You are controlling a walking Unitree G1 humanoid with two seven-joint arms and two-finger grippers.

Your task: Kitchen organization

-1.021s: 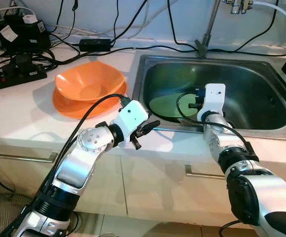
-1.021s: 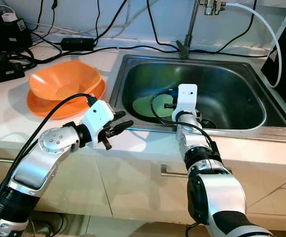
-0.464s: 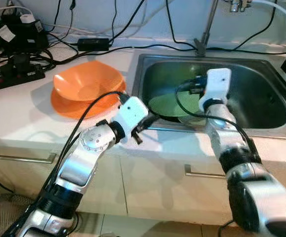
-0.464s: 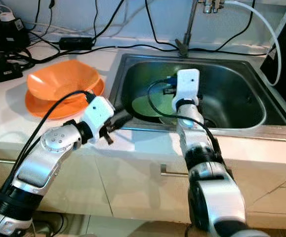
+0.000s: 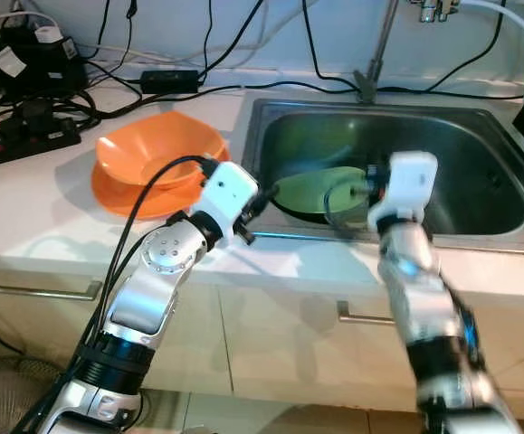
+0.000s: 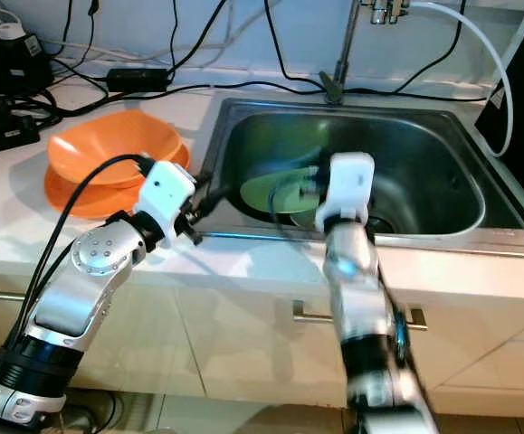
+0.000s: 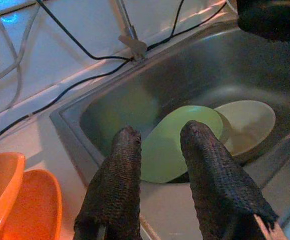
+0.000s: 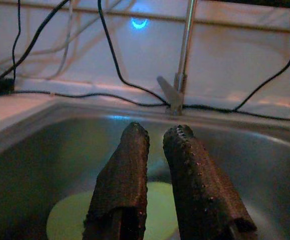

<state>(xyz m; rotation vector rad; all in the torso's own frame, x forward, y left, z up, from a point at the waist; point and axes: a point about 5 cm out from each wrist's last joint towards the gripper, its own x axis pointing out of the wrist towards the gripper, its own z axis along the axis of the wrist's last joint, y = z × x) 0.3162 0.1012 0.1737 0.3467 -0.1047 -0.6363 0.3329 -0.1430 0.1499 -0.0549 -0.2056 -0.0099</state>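
A green plate is seen lying in the sink, near the front left of the basin, tilted with one edge raised. A pale plate is seen just beside it, partly overlapped by the green one.

The left gripper is held over the counter at the sink's front left corner, pointed toward the green plate, apart from it. Its fingers are spread a narrow gap, nothing is gripped; the green plate is framed between them in the wrist view, further out.

The right gripper is held above the basin at the front rim, aimed at the faucet. Its fingers are nearly closed, a thin gap left, nothing held. The green plate sits below and ahead of the tips, not touched.

An orange bowl is stacked on an orange plate on the counter left of the sink. Black cables and a power strip are seen along the wall.
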